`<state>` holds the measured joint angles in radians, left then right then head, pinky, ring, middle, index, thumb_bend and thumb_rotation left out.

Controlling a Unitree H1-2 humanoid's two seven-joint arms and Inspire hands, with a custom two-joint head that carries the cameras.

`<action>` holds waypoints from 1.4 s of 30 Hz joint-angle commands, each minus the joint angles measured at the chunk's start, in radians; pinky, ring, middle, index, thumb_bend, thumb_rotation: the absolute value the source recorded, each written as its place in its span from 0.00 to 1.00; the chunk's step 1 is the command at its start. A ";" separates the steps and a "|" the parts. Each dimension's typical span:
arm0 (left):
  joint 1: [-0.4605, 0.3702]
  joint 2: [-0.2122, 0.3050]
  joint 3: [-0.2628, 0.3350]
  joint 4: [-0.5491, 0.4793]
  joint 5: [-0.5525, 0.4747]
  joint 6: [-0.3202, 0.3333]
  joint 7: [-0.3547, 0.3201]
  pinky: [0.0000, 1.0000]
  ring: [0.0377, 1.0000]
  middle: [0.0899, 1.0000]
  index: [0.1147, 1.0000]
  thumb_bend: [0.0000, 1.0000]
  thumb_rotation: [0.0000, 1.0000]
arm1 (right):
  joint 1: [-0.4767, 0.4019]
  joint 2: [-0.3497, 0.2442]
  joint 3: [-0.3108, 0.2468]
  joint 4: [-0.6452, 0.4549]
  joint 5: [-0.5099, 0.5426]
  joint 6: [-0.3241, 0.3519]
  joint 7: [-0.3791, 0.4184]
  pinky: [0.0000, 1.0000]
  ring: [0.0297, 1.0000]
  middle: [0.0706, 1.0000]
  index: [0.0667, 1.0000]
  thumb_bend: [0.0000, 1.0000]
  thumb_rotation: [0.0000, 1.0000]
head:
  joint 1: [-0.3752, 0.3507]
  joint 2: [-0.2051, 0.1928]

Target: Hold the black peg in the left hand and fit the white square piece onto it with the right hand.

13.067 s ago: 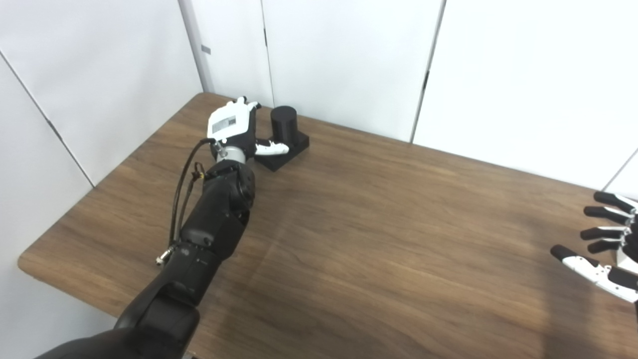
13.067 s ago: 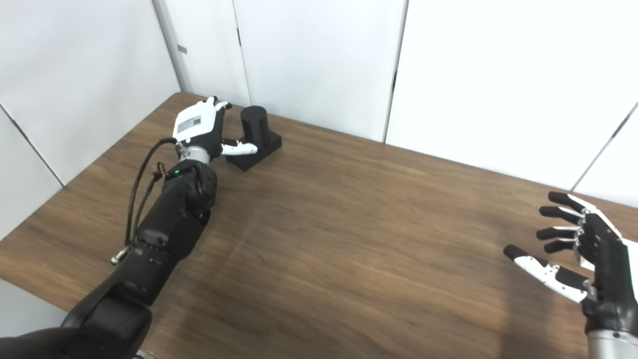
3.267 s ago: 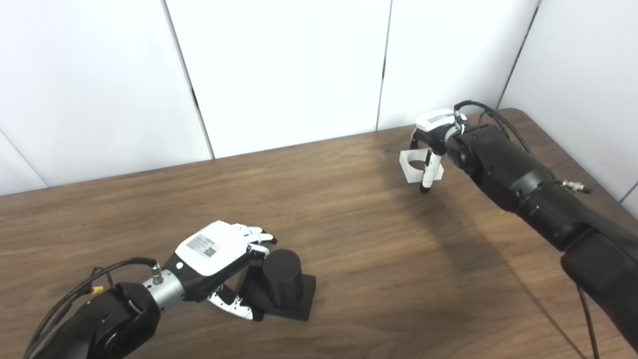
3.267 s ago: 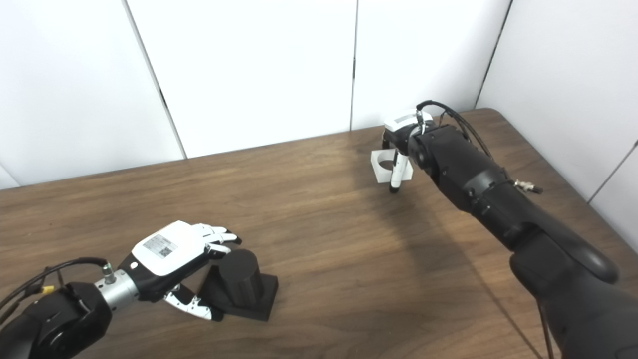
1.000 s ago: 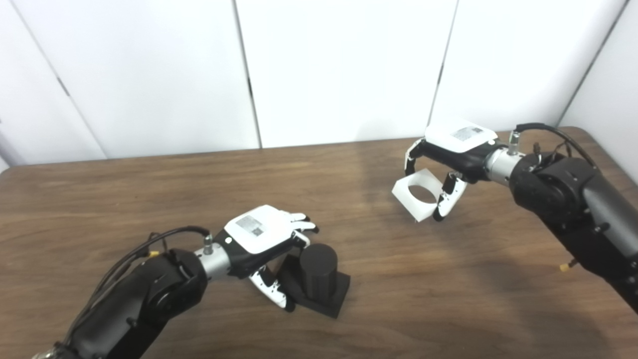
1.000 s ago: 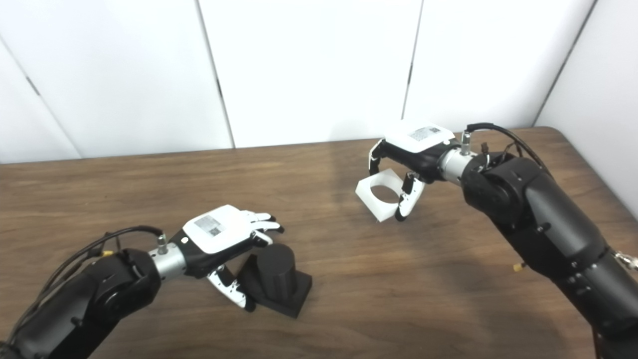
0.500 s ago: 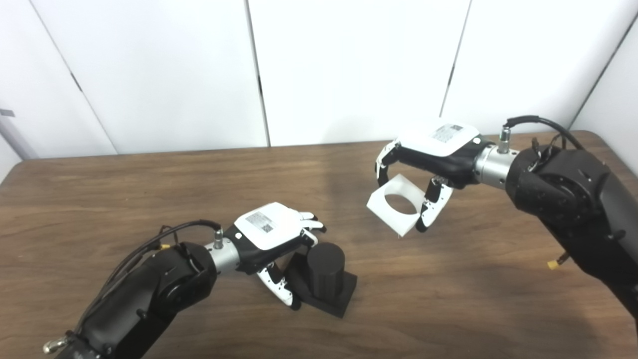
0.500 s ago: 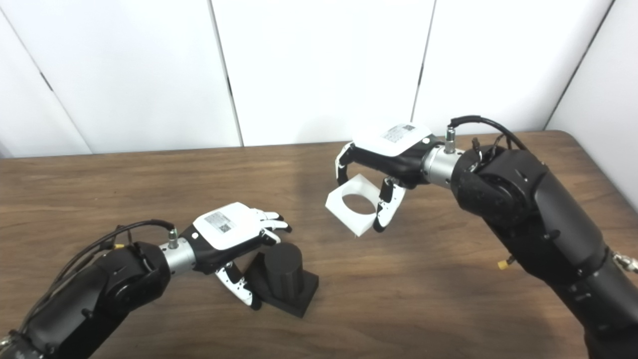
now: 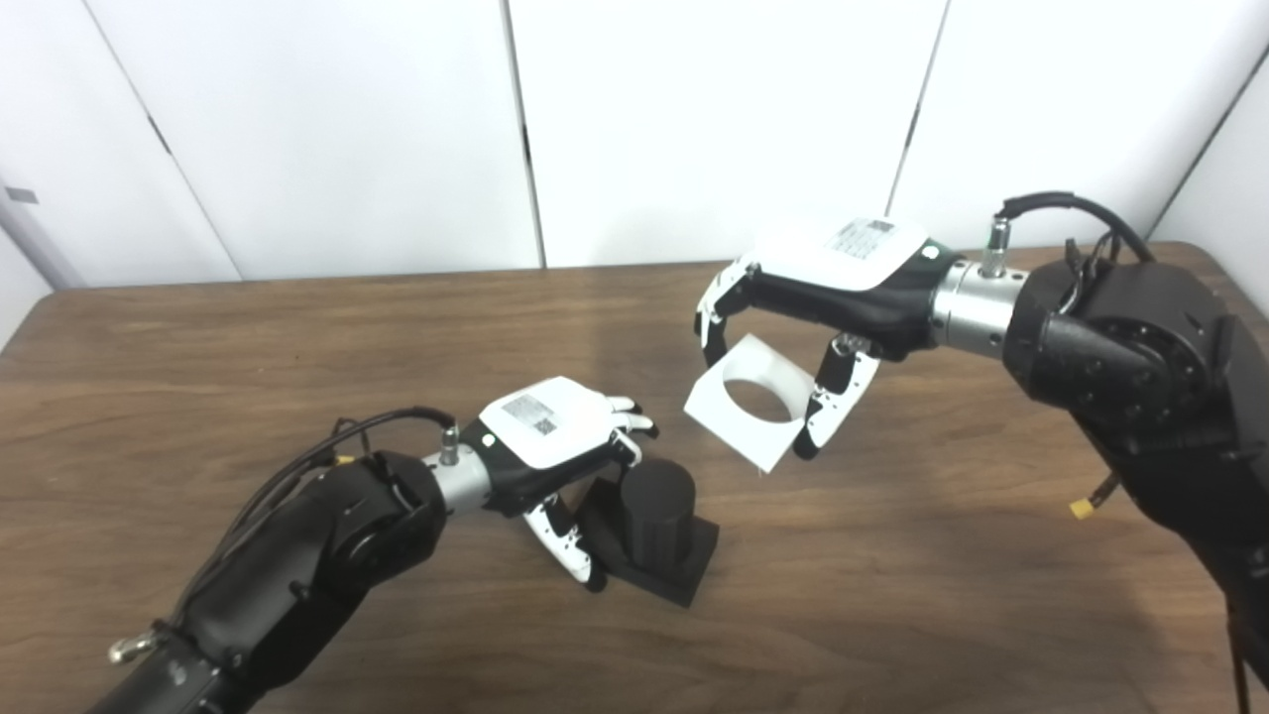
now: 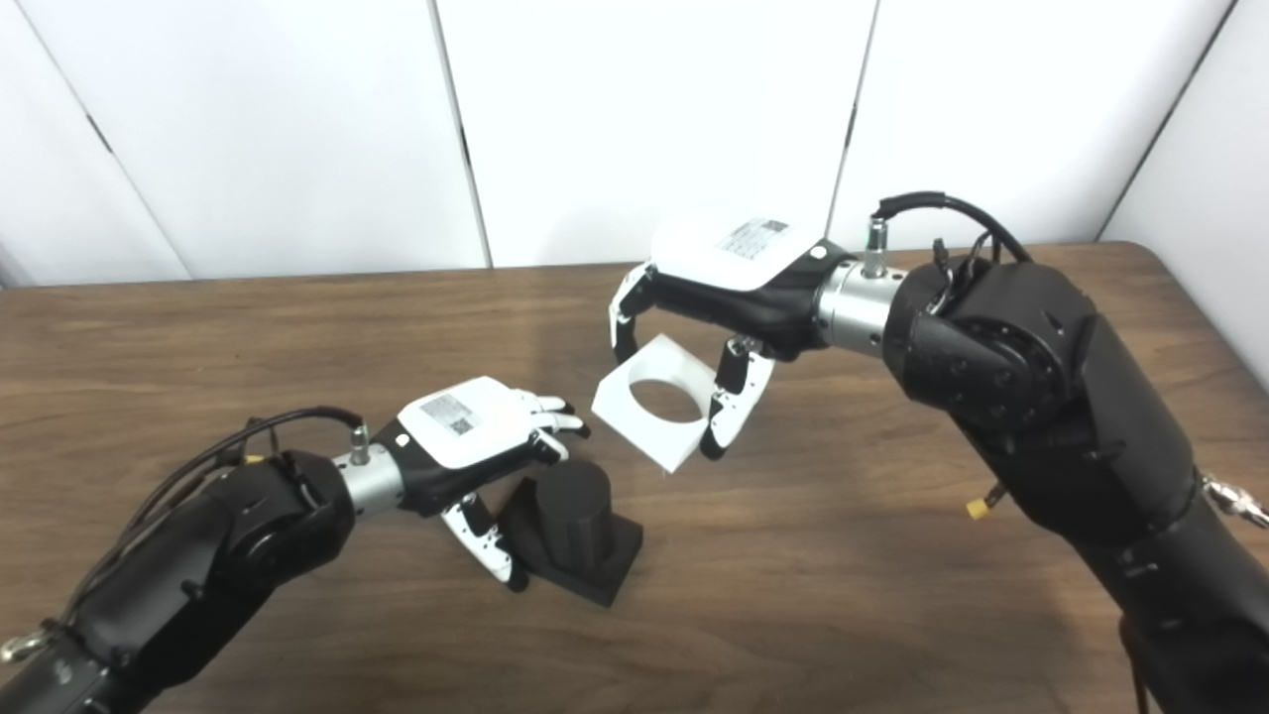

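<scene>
The brown wood-grain tabletop (image 9: 892, 595) carries only the peg fixture; the camera has swung over the last second, so the shift of the whole scene is no move of the things.

The right hand (image 9: 843, 273), white-backed with black fingers, is clenched around the white square plastic piece with a round hole (image 9: 746, 399), fingers on its far corner and thumb on its near right edge. Half a second ago the piece hung further right and well apart from the peg; now it has come leftward and lower, and hangs clear of the tabletop, tilted, near the peg and up to its right. The hole is not yet over the peg top, so I judge the carry nearly finished and the lining-up still to do.

The left hand (image 9: 550, 441) has come well across the table and lower: its fingers curve round the far side of the black cylindrical peg on its square black base (image 9: 656, 516), thumb down beside the base. Whether it grips firmly or only cups the peg I cannot tell. The peg stands upright on the tabletop.
</scene>
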<state>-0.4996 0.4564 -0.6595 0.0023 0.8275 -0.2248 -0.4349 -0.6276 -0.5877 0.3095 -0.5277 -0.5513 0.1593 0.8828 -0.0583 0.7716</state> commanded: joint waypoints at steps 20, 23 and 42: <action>0.045 -0.006 -0.059 0.040 0.069 0.012 -0.086 0.89 0.93 0.90 0.43 0.52 0.07 | -0.023 0.098 0.034 -0.018 -0.022 0.012 -0.002 0.68 0.77 0.72 0.44 0.52 0.13 | 0.010 0.006; 0.046 -0.004 -0.059 0.041 0.068 0.008 -0.081 0.90 0.94 0.91 0.43 0.52 0.07 | -0.009 0.115 0.035 -0.007 -0.020 0.013 -0.012 0.70 0.77 0.73 0.44 0.52 0.13 | 0.010 0.006; 0.052 -0.004 -0.057 0.023 0.070 0.017 -0.087 0.90 0.94 0.91 0.43 0.52 0.07 | 0.016 0.161 0.073 0.054 -0.069 -0.024 -0.024 0.72 0.77 0.72 0.44 0.52 0.13 | 0.025 0.014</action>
<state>-0.4977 0.4532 -0.6598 -0.0049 0.8300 -0.2084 -0.4419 -0.5799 -0.4331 0.3940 -0.4786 -0.6171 0.1532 0.8938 -0.0337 0.7838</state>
